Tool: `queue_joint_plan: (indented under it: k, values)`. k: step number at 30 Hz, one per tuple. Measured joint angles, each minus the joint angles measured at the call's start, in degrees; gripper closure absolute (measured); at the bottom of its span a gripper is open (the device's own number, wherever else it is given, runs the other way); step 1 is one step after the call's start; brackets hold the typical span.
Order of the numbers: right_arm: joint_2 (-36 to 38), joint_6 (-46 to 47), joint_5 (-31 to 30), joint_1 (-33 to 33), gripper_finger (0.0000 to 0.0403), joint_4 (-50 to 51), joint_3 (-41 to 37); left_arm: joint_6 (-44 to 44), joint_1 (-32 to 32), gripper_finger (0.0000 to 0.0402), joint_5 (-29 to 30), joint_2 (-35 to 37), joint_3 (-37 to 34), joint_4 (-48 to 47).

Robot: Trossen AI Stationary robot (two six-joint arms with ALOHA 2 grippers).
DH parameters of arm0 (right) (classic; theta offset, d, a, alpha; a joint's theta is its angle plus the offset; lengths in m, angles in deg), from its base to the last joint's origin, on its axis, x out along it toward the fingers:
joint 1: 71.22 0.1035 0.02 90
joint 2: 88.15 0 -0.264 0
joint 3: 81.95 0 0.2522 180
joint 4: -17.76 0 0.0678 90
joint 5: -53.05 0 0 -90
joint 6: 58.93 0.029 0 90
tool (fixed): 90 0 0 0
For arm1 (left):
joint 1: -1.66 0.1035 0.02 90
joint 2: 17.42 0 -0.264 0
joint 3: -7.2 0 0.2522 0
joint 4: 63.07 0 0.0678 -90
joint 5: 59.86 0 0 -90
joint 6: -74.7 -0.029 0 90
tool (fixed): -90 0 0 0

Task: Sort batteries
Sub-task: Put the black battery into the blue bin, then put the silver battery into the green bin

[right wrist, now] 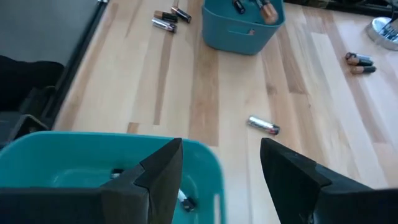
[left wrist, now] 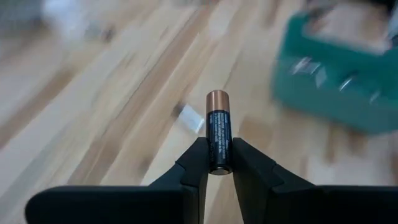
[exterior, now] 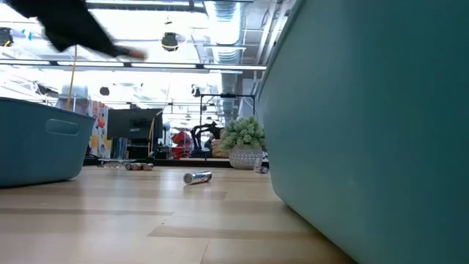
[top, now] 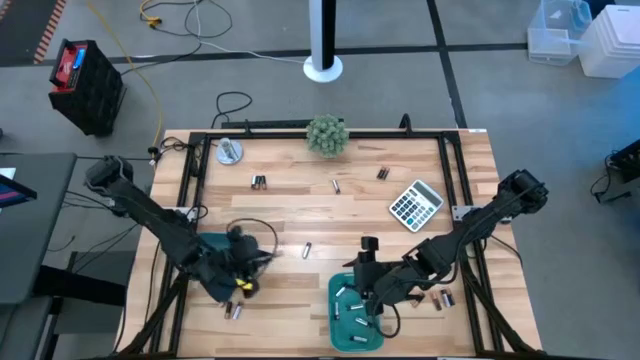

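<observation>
Left gripper [left wrist: 219, 163] is clamped on a dark copper-topped battery [left wrist: 218, 138] above the table, probably headed for the far teal tray [right wrist: 239, 28]. Right gripper [right wrist: 221, 171] hangs spread, empty, over the near tray [top: 338, 300] of silvery cells.

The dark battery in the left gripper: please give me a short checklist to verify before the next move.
1. Grip: the left gripper is shut on the dark battery, coppery end out: ok.
2. Battery straight between the fingers: ok.
3. Left teal tray holds dark cells, matching: ok.
4. Gripper exactly above that tray: cannot tell.
5. Right gripper open, empty, over the right teal tray, out of the way: ok.
6. Silvery battery lies loose between the trays, apart from both arms: ok.
</observation>
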Motion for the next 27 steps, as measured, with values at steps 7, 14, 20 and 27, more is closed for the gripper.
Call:
queue_joint_plan:
  k: [7, 14, 20, 27]
  values:
    - [0.00, -3.29, 0.07, -3.27, 0.0171, 0.55, 0.00, 22.73, -3.32, 0.0351, -11.42, 1.64, 6.65, -27.99]
    - [0.00, -2.89, 0.15, -5.57, 0.0171, 4.42, 0.00, 34.36, -5.20, 0.0337, -20.78, 1.35, 7.59, -37.16]
    - [0.00, -3.70, 0.24, -5.87, 0.0171, 5.12, 0.00, 37.88, -5.44, 0.0264, -27.42, -0.90, 6.84, -40.14]
    - [0.00, -8.53, 0.22, -6.45, 0.0171, 4.82, 0.00, 37.33, -5.35, 0.0204, -25.31, -0.96, 9.60, -41.52]
